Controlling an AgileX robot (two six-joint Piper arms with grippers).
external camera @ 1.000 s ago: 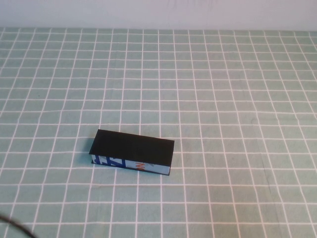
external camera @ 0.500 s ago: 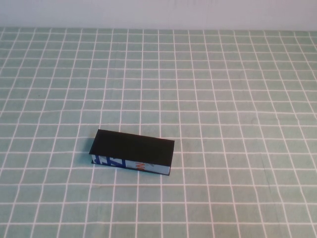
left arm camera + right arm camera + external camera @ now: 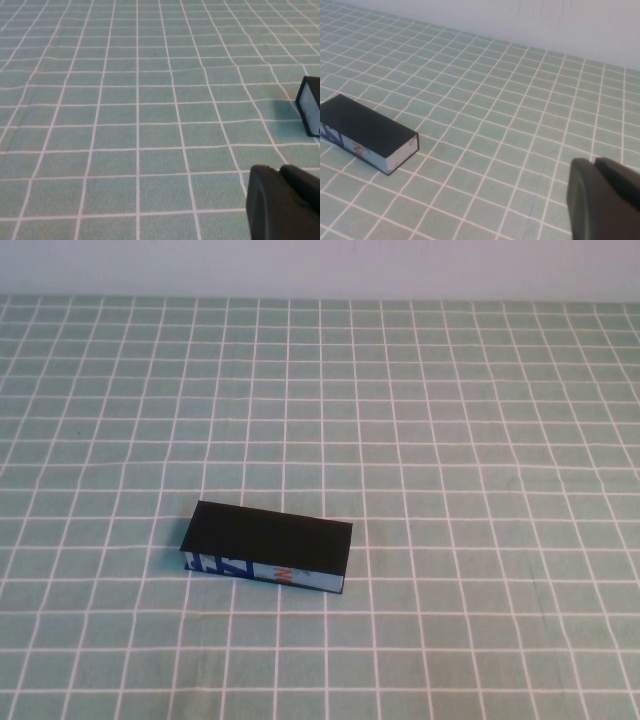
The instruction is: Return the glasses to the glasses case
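Dark cable gone from corner nearest black rectangular glasses case (image 3: 267, 546), lid down; glasses unseen, job looks done. Right gripper (image 3: 605, 202) fingers together, left gripper (image 3: 282, 202) fingers together, both away from case

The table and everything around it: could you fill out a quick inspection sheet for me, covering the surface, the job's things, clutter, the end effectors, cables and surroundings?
Surface: green cloth with a white grid, flat.
Job's things: glasses case lies with its lid down, black top, light blue printed side facing the robot. Glasses: not seen anywhere.
Clutter: nothing seen.
End effectors: left end effector hovers low over bare cloth, the case's end off to one side; right end effector hovers above the cloth, apart from the case, shut. Neither holds anything, and neither shows in the high view.
Cables: nothing seen.
Surroundings: plain pale wall behind the table.
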